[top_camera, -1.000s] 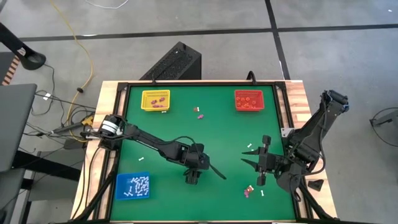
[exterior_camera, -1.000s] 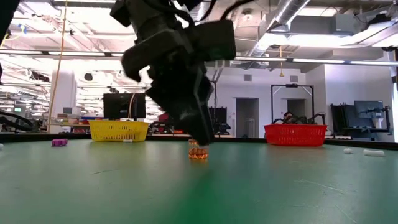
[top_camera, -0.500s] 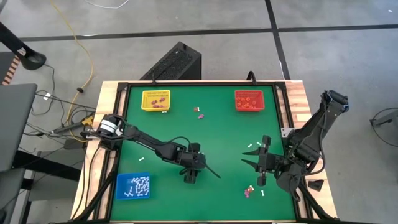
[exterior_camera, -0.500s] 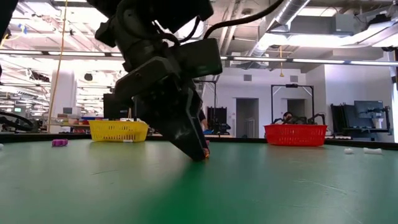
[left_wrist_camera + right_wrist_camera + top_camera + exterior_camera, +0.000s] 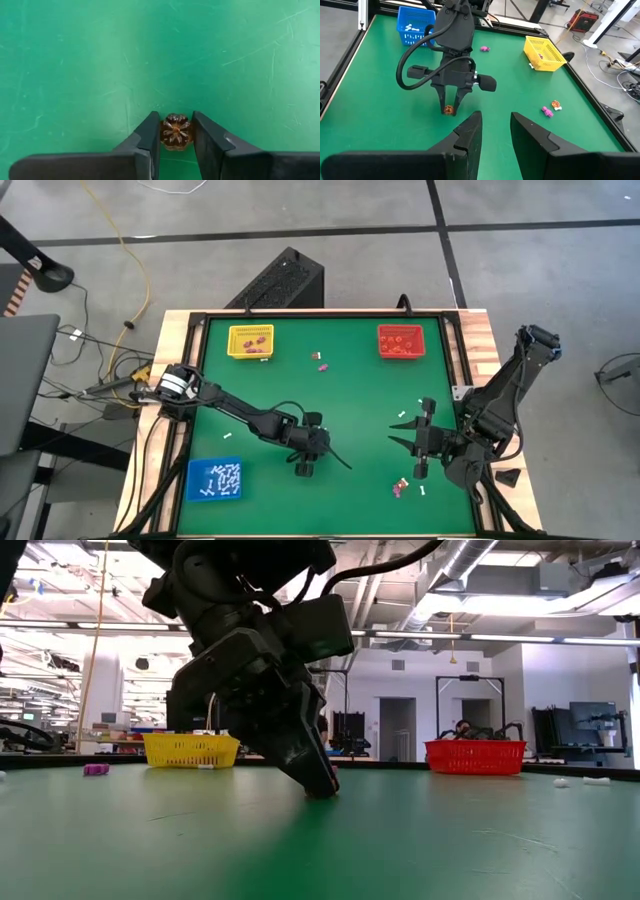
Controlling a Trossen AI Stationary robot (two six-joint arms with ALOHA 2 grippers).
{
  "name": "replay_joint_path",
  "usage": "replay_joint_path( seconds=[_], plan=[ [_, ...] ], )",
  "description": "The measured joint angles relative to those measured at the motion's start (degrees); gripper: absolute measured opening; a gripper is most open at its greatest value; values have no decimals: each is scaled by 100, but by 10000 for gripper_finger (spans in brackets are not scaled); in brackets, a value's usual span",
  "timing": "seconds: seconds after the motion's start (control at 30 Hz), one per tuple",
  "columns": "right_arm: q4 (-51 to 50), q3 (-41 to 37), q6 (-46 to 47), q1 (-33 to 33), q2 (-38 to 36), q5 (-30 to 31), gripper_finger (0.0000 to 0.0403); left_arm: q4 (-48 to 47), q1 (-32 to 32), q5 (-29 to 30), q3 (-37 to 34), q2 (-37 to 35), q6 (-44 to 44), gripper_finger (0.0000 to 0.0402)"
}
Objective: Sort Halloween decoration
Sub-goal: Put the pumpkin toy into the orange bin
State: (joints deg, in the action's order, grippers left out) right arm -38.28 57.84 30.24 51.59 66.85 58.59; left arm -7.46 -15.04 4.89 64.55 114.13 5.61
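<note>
Going left to right across the green felt worktop (image 5: 350, 395): square blue plastic tray (image 5: 214, 479) with white stick-like trinkets is sitting at the near-left corner; square yellow mesh tray (image 5: 250, 341) is sitting at the far-left corner; a couple of loose trinkets (image 5: 321, 361) are lying near the far edge, between the yellow tray and the square red mesh tray (image 5: 401, 341) at the far-right corner; more white and pink bits (image 5: 403, 484) are lying near the near-right corner.

Left gripper (image 5: 304, 468) is standing tip-down on the felt, left of centre toward the near edge, fingers pinching a tiny orange pumpkin-shaped plastic trinket (image 5: 175, 131) on its two flanks; the pumpkin is resting on the felt between the pads. Right gripper (image 5: 419, 469) is waiting above the near-right area, fingers held partly apart, holding nothing.

Handling, as a guess: the pumpkin is looking hard, glossy, very light and much smaller than the fingers; ribbed round sides are probably slippery, so it could be squirting out or rolling; gripping across its widest middle, centred in the pads, is seeming safest; crushing is unlikely.

Against the earlier frames: a second ago the left fingers were spread and hanging over the pumpkin, which was showing clear below the tips; now the wrist is sitting lower and more tilted and the fingers are closing on it; the right arm and all trays are staying put.
</note>
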Motion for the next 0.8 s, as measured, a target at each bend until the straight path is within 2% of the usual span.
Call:
replay_joint_path(
  seconds=[0.13, 0.3, 0.4, 0.5, 0.57, 0.67, 0.8],
  plan=[
    [3, 0, -1, 0, 0, 0, 132, 154, 54, -12, -6, 4, -44, 70],
    [3, 0, 17, 0, 0, -2, 132, 662, 219, -149, 266, 39, -643, 86],
    [-6, 0, 17, 0, 0, -4, 132, 1431, 485, 60, 406, 89, -1059, 95],
    [-46, 0, 18, 0, 0, -9, 132, 2677, 868, 194, 564, 154, -1291, 88],
    [-65, 0, 22, 0, 0, -12, 132, 3109, 1154, 190, 686, 321, -1330, 80],
    [-102, 0, 22, 0, 1, -12, 132, 3521, 1583, 189, 1096, 736, -1226, 76],
    [-209, 0, 26, 0, 0, -11, 132, 3708, 2113, 199, 2220, 1417, -816, 86]
  ],
)
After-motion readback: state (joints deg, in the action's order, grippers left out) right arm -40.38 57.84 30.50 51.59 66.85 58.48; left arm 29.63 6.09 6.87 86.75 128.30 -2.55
